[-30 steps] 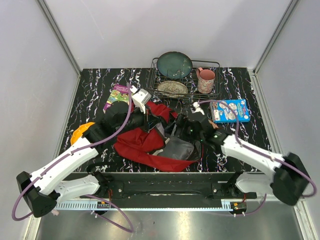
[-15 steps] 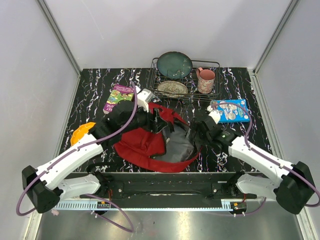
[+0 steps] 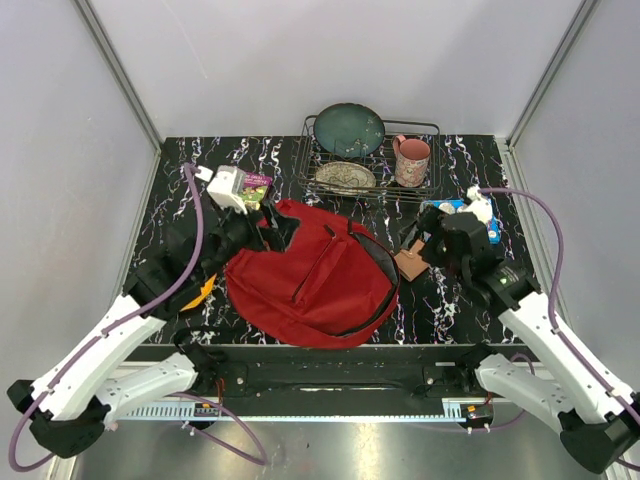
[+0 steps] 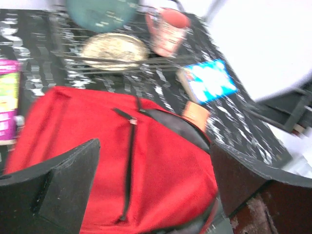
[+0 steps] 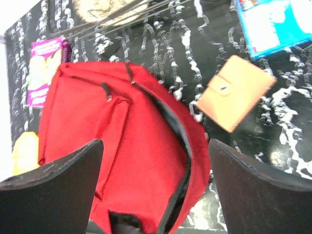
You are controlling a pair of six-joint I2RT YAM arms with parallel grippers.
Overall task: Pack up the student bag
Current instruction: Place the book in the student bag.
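On the table (image 3: 180, 165) the student bag (image 3: 310, 285) lies flat, wallet (image 3: 411, 262), booklet (image 5: 44, 73) and blue box (image 5: 278, 24) unpacked outside it, left gripper (image 4: 155, 145) and right gripper (image 5: 155, 141) both wide open.

The left gripper (image 4: 153, 148) hangs with its jaws wide apart over the red backpack (image 4: 146, 165), which lies flat with its black zipper up. Beyond the backpack's edge sit a tan wallet (image 4: 196, 114) and a blue box (image 4: 210, 84). A pink mug (image 4: 168, 33) stands by the wire rack (image 4: 73, 53).
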